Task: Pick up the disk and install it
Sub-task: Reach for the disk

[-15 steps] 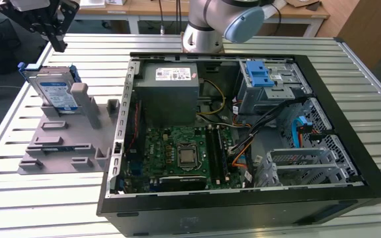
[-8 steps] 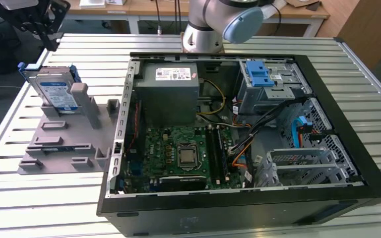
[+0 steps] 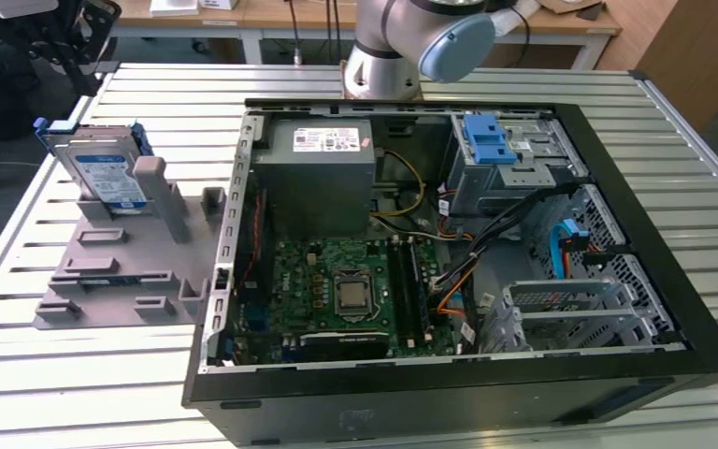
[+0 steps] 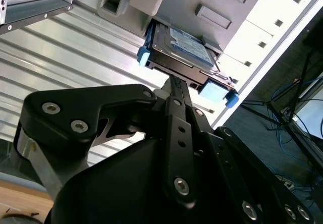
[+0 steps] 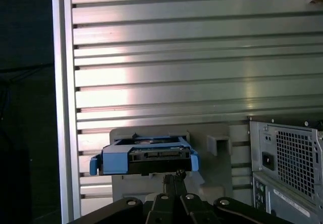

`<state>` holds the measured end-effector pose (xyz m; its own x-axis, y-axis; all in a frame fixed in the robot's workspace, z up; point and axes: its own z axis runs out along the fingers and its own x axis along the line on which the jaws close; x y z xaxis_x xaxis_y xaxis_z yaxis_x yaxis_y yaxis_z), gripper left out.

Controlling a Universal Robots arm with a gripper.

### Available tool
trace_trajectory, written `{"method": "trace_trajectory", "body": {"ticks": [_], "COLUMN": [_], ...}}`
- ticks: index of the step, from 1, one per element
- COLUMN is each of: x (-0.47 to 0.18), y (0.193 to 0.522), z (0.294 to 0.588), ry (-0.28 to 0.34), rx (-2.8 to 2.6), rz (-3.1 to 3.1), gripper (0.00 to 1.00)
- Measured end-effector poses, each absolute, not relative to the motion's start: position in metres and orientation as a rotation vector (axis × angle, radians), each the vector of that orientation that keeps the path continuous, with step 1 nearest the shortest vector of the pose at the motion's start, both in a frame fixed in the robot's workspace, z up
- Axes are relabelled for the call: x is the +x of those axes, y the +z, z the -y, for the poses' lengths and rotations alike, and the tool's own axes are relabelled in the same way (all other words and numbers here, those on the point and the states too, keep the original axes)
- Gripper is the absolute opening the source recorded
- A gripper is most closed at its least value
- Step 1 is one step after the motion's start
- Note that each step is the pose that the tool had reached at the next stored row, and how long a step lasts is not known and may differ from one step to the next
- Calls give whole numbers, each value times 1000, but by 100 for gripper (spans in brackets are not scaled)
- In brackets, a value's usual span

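disk (image 3: 104, 173): stands on edge in grey holder (image 3: 109, 271), on the exterior view's left of the computer case (image 3: 459, 393)
gripper (image 4: 171, 82): fingers pressed together, holding nothing, tips towards the disk

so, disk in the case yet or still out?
Out: the disk stands on edge in the grey holder, beside the open case.

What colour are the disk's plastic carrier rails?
Blue; the rails on the disk show best in the first wrist view.
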<state>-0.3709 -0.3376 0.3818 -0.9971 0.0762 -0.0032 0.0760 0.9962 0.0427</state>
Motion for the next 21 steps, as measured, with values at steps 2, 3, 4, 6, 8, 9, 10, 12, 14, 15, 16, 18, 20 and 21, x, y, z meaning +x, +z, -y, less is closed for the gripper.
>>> {"method": "trace_trajectory", "body": {"ticks": [2, 3, 4, 6, 8, 9, 10, 12, 14, 15, 16, 18, 20, 21], "x": [-371, -371, -371, -373, -375, -376, -377, -379, -382, -383, -384, -388, -392, -394], "y": [382, 382, 382, 382, 382, 382, 382, 382, 381, 381, 381, 381, 380, 380], "z": [338, 338, 338, 338, 338, 338, 338, 338, 338, 338, 338, 338, 338, 338], "ry": [67, 67, 67, 67, 67, 67, 67, 67, 66, 66, 65, 63, 61, 59], "rx": [119, 120, 120, 120, 120, 120, 120, 119, 120, 119, 119, 119, 120, 120], "rz": [-3134, -3134, -3134, -3134, -3134, -3134, -3134, -3134, -3134, -3134, -3134, -3134, -3134, -3134], "gripper": [11, 11, 11, 11, 11, 11, 11, 11, 11, 11, 11, 11, 11, 11]}}
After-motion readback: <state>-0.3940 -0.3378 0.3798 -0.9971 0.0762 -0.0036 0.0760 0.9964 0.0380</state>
